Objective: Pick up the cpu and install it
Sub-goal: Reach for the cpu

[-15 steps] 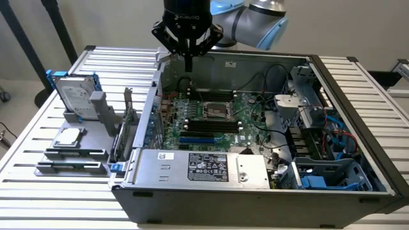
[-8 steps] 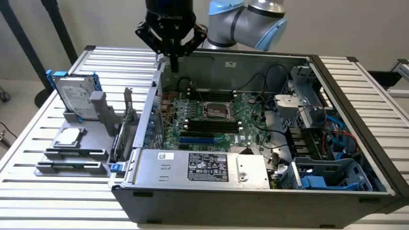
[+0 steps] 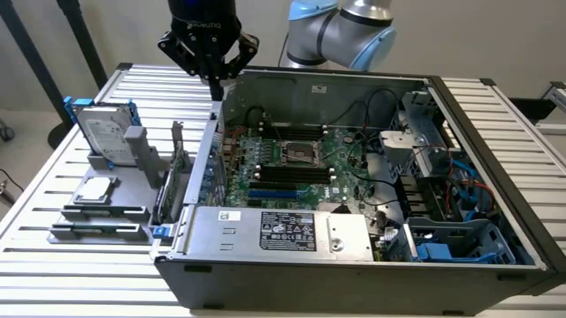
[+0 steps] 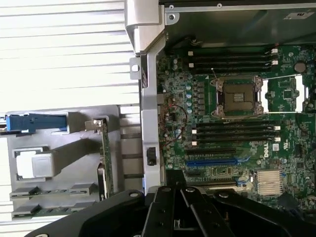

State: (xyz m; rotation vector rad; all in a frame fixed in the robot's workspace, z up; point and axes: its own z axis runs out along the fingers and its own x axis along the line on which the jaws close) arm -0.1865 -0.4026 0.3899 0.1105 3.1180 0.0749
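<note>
Cpu [image 3: 95, 190]: small flat square chip with a silver-grey metal top plate and a thin darker rim. It lay flat, plate up, seated in a square recess of the grey holder tray [image 3: 126, 193]. The tray sat on the slatted table [image 3: 36, 199], outside the computer case [image 3: 354, 278], on the exterior view's left of it. The chip was between the upright hard drive [image 3: 102, 136] and the memory sticks [image 3: 105, 212] on the same tray. It was well apart from the open motherboard socket [image 3: 301, 152] and not yet installed. The wrist view showed the same pale square in its recess.
</note>
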